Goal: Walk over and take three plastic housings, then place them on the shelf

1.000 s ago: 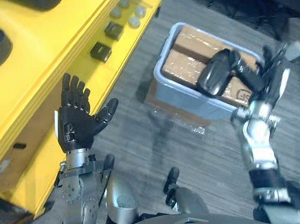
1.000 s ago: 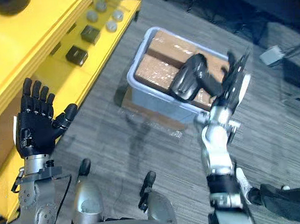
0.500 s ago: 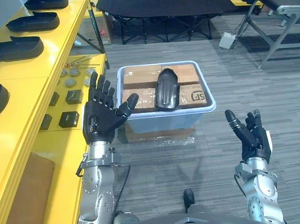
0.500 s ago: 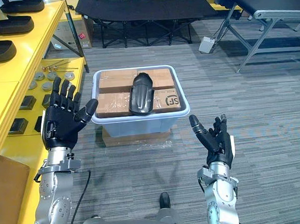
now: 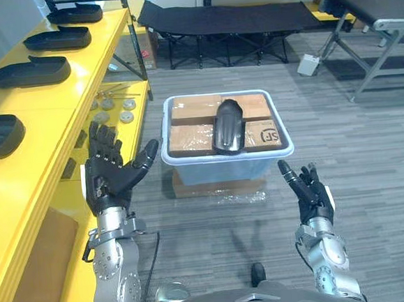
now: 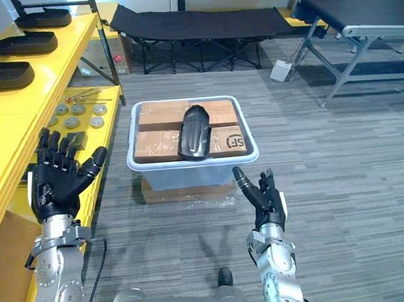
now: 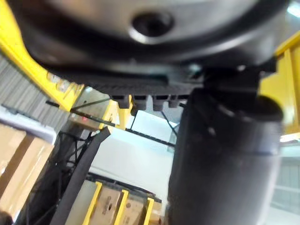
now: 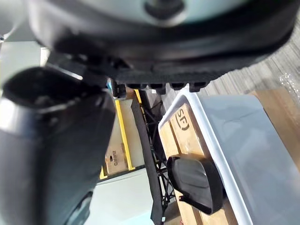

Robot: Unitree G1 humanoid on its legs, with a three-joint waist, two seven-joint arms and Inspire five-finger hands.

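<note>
One glossy black curved housing (image 5: 227, 126) atop boxes (image 5: 189, 125) in bin (image 5: 221, 166), left hand (image 5: 107, 184), right hand (image 5: 312, 202), fingers (image 5: 104, 142) splayed

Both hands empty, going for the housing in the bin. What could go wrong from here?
1. The housing lies loose across the boxes in the bin; a one-sided grab by the open right hand may slide it off.
2. The open left hand hangs close to the yellow shelf and might clip its edge when swung in.
</note>
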